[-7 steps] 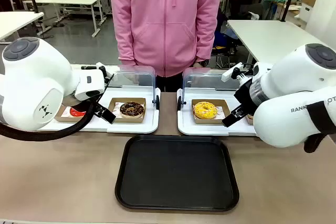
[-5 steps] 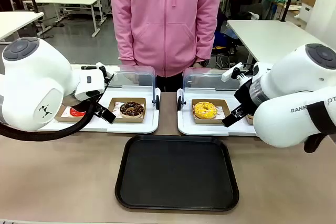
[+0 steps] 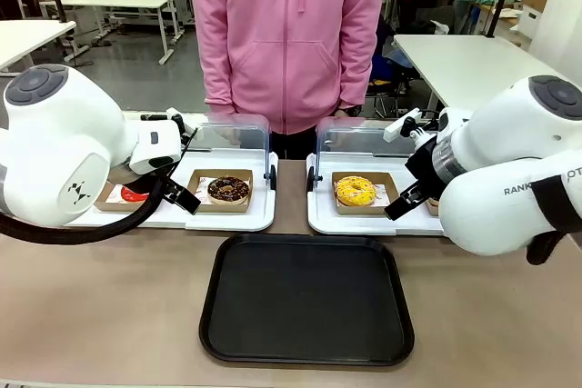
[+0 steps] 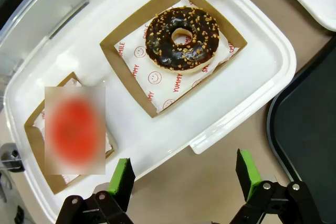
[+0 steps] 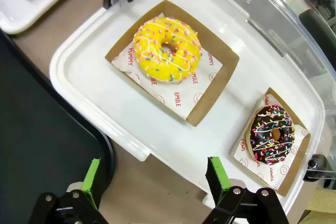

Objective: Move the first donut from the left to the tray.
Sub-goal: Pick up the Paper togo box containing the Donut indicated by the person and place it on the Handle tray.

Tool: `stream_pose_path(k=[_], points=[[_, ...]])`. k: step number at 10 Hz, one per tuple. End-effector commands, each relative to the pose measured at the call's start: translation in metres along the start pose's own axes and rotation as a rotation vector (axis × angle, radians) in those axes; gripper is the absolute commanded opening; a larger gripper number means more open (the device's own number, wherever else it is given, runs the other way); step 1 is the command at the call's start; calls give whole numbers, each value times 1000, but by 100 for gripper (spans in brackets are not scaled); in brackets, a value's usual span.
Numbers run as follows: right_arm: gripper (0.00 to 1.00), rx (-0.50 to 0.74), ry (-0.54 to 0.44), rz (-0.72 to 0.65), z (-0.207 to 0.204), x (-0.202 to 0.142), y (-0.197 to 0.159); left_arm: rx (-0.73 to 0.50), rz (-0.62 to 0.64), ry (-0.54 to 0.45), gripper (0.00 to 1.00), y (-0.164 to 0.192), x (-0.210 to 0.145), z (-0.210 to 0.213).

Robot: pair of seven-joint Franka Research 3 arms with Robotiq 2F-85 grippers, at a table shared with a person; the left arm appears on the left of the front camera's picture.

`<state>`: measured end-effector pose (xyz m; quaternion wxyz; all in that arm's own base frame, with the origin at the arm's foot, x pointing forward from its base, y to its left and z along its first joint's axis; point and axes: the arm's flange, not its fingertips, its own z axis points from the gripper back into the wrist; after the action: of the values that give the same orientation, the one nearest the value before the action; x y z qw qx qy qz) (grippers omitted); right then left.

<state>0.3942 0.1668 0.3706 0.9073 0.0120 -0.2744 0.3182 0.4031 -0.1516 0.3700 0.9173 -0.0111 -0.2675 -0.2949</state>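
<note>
The red donut sits in a brown cardboard holder at the left end of the left white display tray, partly hidden behind my left arm. In the left wrist view the red donut is blurred and lies up and to the left of my left gripper. That gripper is open, with nothing between its green pads, and hovers over the display tray's near edge. The black tray lies empty at the table's middle front. My right gripper is open above the right display tray's near edge.
A chocolate donut with nut bits sits beside the red one. The right display tray holds a yellow donut and a sprinkled chocolate donut. Clear lids stand raised behind both trays. A person in pink stands at the far side.
</note>
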Motion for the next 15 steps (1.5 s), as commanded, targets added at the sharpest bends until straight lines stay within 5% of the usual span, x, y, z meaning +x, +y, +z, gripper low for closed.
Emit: stream_pose_path(k=[1,4,6,8,11,13,15], points=[[100,0,0,-1,0,0,0,0,0,0,100,0,0,0],[100,0,0,0,0,0,0,0,0,0,100,0,0,0],[100,81,-62,-38,78,60,-39,-119,-55,17,100,45,63,50],[100,205,-126,-47,157,71,-95,-192,-85,-2,100,94,87,104],[100,392,-268,7,227,13,-207,-400,-238,-109,100,179,55,151],[100,418,-336,105,235,-42,-255,-475,-411,-241,100,231,10,158],[100,396,-379,201,225,-88,-279,-533,-444,-403,100,270,-46,150]])
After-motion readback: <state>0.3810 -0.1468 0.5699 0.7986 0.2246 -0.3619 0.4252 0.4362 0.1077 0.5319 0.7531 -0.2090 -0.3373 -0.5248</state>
